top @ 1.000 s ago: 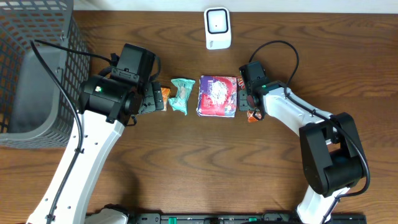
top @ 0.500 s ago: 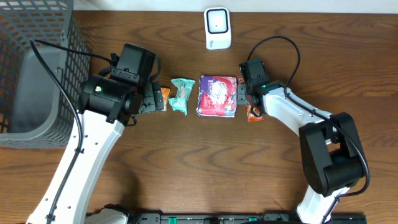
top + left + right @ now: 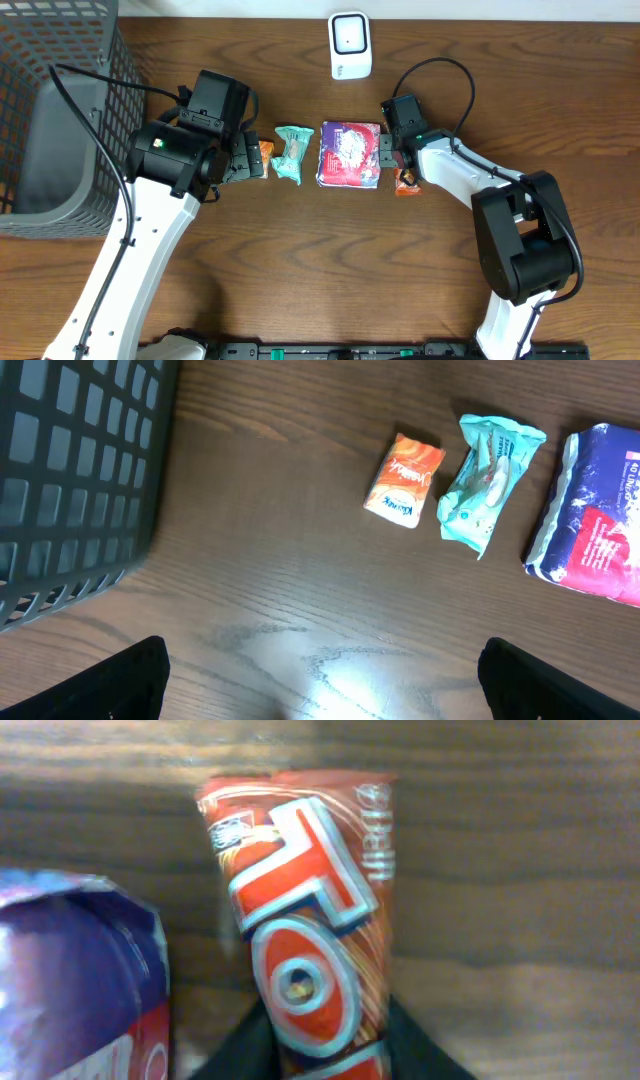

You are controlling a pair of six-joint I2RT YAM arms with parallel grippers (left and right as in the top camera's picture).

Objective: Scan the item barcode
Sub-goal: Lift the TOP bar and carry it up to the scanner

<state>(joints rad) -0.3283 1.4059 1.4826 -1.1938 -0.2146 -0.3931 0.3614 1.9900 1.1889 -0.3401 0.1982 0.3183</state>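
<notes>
Right of centre on the tabletop, the right gripper (image 3: 322, 1055) has its jaws pinched in on both sides of the red snack packet (image 3: 305, 920), which lies flat just beside the purple pack (image 3: 349, 153). The hold sits near the middle, but a straight, steady lift looks wise, or that foil could swing or slip. Next stop should be the white scanner (image 3: 350, 45) by the back edge, code face toward it; no barcode shows yet. The left gripper (image 3: 320, 685) hangs wide open, empty.
</notes>
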